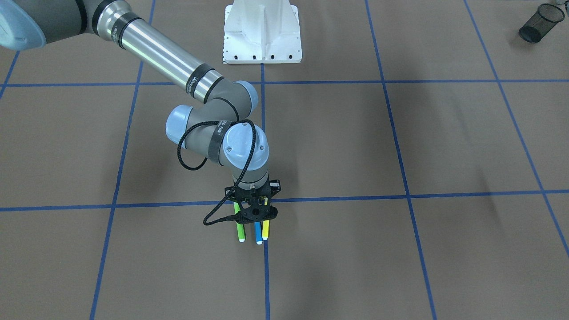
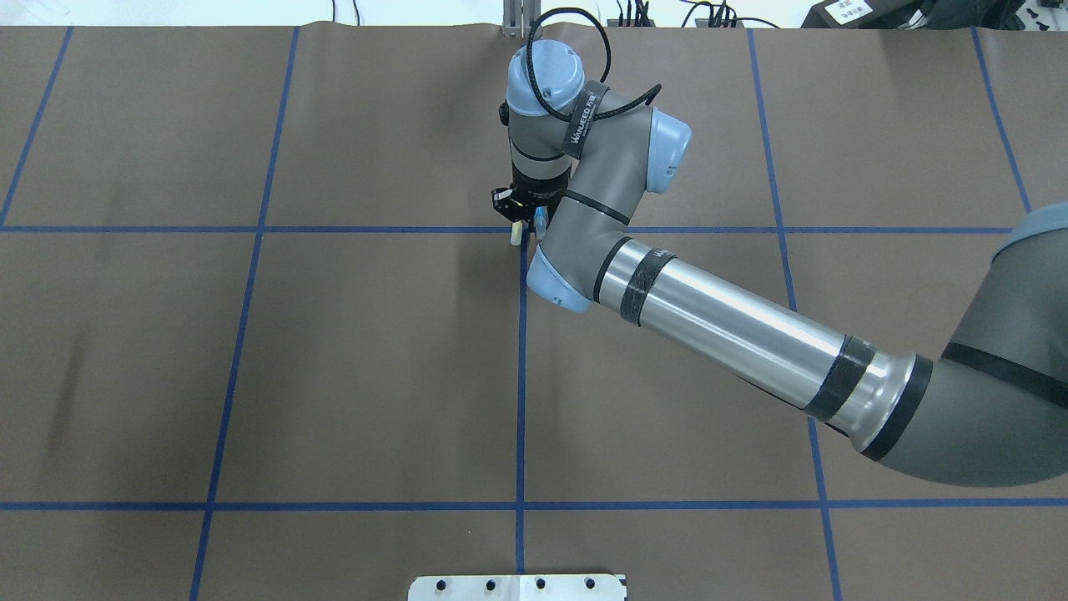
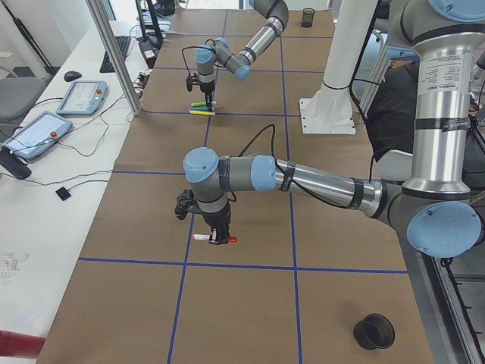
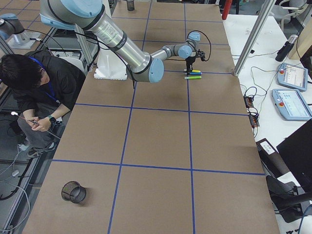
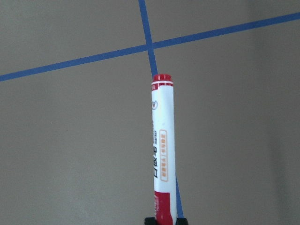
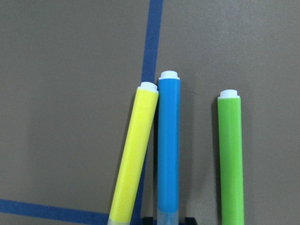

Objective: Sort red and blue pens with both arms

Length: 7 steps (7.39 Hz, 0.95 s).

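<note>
Markers, 4: red 1, yellow 1, blue 1, green 1.

Red pen is held alone above the brown table, well in from its edges. The left gripper tips hold one red end. Barrel print is too small to read.

Right gripper tips flank the blue pen — clamped or not, cannot tell. The yellow marker leans against the blue pen, and the green marker lies apart.

Mesh cups, 2: left cup, right cup.

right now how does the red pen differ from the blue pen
The red pen has a white printed barrel with red ends; the blue pen is plain blue. The red pen is held alone above the table; the blue pen lies between a yellow marker, touching it, and a green marker, apart. The blue pen lies flat by blue tape.
</note>
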### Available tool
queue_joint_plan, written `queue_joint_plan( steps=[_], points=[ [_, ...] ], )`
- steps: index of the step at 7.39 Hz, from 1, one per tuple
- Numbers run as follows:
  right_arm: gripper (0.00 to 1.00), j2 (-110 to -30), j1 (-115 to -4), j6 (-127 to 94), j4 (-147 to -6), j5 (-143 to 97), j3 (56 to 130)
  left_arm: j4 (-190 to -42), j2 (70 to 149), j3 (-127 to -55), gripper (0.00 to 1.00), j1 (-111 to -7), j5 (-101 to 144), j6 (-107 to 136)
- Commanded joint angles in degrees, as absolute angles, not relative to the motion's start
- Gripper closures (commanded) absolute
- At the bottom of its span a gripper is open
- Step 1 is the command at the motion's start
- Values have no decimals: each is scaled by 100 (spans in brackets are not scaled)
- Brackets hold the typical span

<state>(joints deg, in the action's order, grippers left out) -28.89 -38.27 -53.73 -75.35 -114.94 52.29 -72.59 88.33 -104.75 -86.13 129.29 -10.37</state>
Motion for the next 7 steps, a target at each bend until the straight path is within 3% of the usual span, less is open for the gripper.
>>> queue_joint_plan(
  steps=[1, 2, 3, 5, 7],
  points=[
    [65, -2926, -3814, -5370, -7532, -11487, 5229, -7251, 8833, -10485, 100, -8613, 12929, -1037],
    [70, -2935, -3806, -5370, -7532, -11461, 5229, -7251, 8842, -10485, 100, -8613, 12929, -1037],
    [96, -2936, -3814, -5379, -7532, -11452, 5229, -7251, 8842, -10494, 100, -8613, 12929, -1037],
    [100, -2909, -3849, -5431, -7532, -11470, 5264, -7251, 8850, -10494, 100, -8613, 12929, -1028],
    [100, -2935, -3981, -5510, -7698, -11540, 5806, -7251, 8859, -10503, 100, -8613, 12937, -1028]
  ],
)
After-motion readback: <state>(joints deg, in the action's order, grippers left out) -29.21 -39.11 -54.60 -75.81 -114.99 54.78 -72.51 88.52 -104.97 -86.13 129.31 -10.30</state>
